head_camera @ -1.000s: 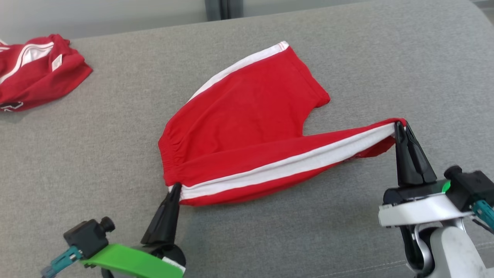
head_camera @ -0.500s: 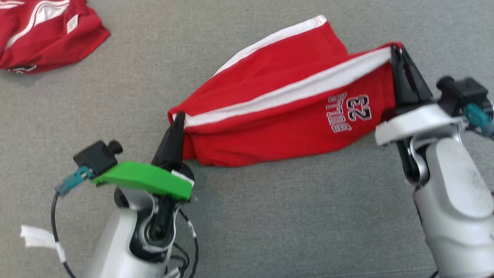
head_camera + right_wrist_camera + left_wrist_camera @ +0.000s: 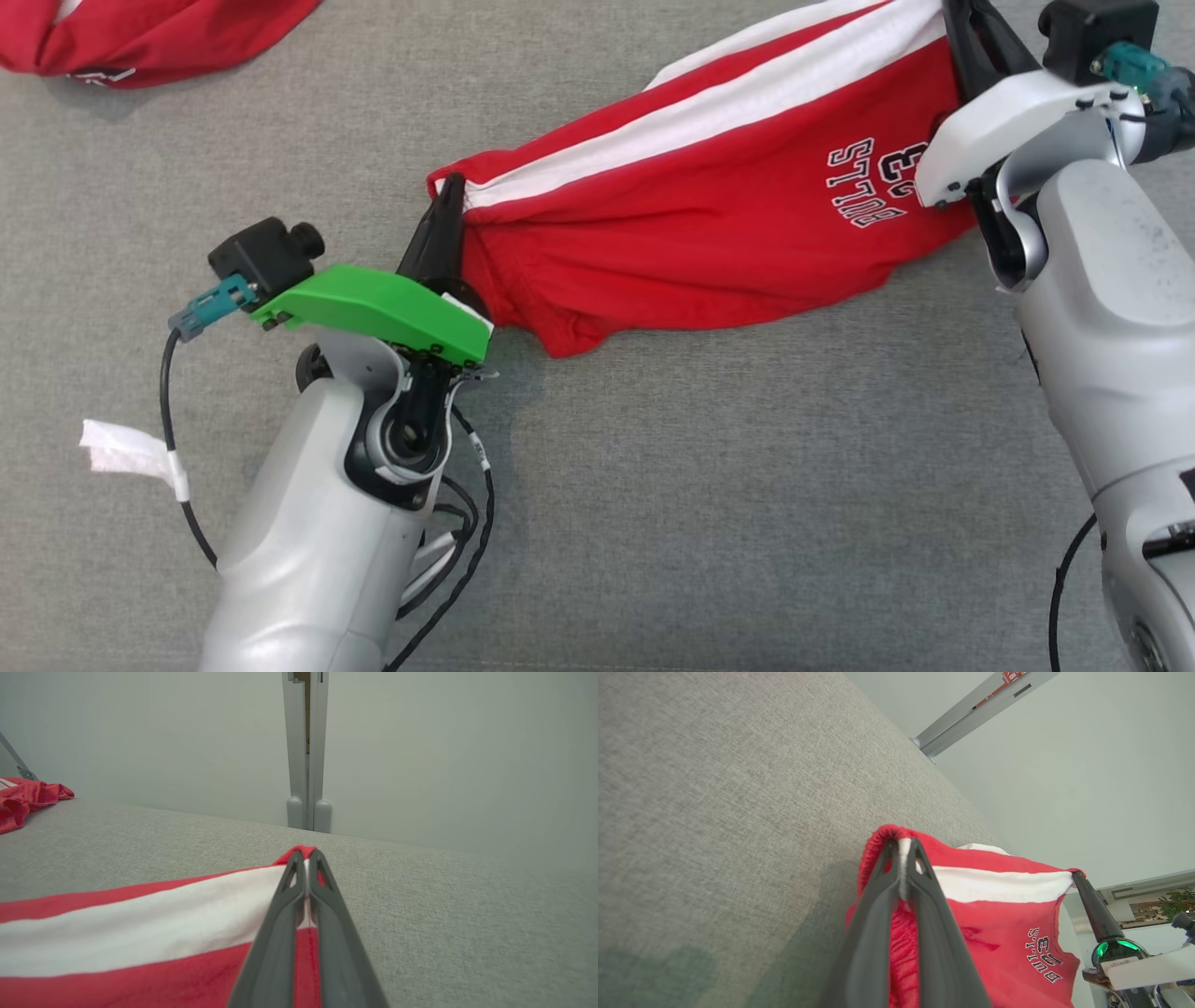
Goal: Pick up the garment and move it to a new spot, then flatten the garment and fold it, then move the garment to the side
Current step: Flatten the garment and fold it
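Note:
The garment (image 3: pixel 709 215) is a pair of red shorts with a white side stripe and a "BULLS 23" print facing up. It hangs stretched between my two grippers over the grey cushion (image 3: pixel 728 485), its lower part sagging toward the fabric. My left gripper (image 3: pixel 452 187) is shut on the waistband corner at the stripe's left end, seen close in the left wrist view (image 3: pixel 903 847). My right gripper (image 3: pixel 954 11) is shut on the stripe's other end at the leg hem (image 3: pixel 303 856). The right fingers (image 3: pixel 1092 910) also show in the left wrist view.
A second red garment (image 3: pixel 140 37) lies crumpled at the far left of the cushion, also in the right wrist view (image 3: pixel 23 800). A pale wall with a grey post (image 3: pixel 306 746) stands behind the cushion's far edge. Cables with a white tag (image 3: pixel 121 453) trail from my left arm.
Both grippers have carried the striped near edge down and over toward the far side, turning the printed face up. The head view has shifted too.

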Motion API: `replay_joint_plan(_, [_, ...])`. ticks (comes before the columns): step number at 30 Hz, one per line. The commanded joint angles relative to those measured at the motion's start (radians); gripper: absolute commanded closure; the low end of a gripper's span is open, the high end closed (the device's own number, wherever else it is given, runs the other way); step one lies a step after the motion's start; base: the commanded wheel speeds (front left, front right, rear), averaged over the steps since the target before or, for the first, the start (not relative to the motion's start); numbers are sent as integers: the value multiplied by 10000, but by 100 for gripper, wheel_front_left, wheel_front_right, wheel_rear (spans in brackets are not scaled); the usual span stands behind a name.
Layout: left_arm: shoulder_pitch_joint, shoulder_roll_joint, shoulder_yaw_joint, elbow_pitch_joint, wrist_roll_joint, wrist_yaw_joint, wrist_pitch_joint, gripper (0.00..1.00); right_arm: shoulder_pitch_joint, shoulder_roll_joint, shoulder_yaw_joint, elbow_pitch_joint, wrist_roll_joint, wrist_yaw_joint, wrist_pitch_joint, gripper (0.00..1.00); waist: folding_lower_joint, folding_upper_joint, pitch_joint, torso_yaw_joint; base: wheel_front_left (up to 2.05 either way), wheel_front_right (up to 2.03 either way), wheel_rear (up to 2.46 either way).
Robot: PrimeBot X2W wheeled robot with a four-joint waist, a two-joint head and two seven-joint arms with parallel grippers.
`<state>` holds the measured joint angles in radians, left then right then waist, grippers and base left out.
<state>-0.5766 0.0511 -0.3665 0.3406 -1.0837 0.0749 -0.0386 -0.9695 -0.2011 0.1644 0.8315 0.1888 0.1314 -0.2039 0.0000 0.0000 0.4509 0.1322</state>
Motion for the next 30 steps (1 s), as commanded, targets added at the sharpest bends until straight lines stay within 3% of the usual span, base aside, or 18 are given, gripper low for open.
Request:
replay_joint_plan(1, [-272,11,-93,162,13,-59,-117,100,-301,-29,49,375,58,-15,-46,100,0,0,208,228,0,0,0])
replay_joint_plan(5, [-521,7,-442,451,-107,-162,-378,100,-938,-69,211,1364,61,-15,-175,100,0,0,256,339,0,0,0])
replay_joint_plan(6, [-587,9,-546,486,12,-195,-496,100,-1072,-79,260,1603,40,-15,-214,87,0,0,255,370,0,0,0])
replay_joint_plan(7, [-657,13,-678,498,247,-253,-638,94,-1166,-80,293,1756,46,-15,-237,51,0,0,249,395,0,0,0])
replay_joint_plan(8, [-709,67,-830,528,507,-285,-834,70,-1274,-65,365,1925,75,-15,-313,0,0,0,236,424,0,0,0])
replay_joint_plan(9, [-684,136,-917,591,719,-272,-996,43,-1338,-69,436,2031,104,-15,-338,0,0,0,221,444,0,0,0])
replay_joint_plan(10, [-646,174,-1010,628,871,-316,-1155,0,-1411,-78,538,2152,149,-15,-402,0,0,0,198,464,0,0,0])
replay_joint_plan(23, [1067,1174,-935,-390,2779,-121,-2246,0,-1431,-557,1610,2857,770,-15,-543,0,0,0,-420,427,0,0,0])
replay_joint_plan(30, [2500,1556,-267,-1156,3711,173,-2262,0,-911,-887,2757,2880,2006,-15,1116,0,0,0,-1073,329,0,0,0])
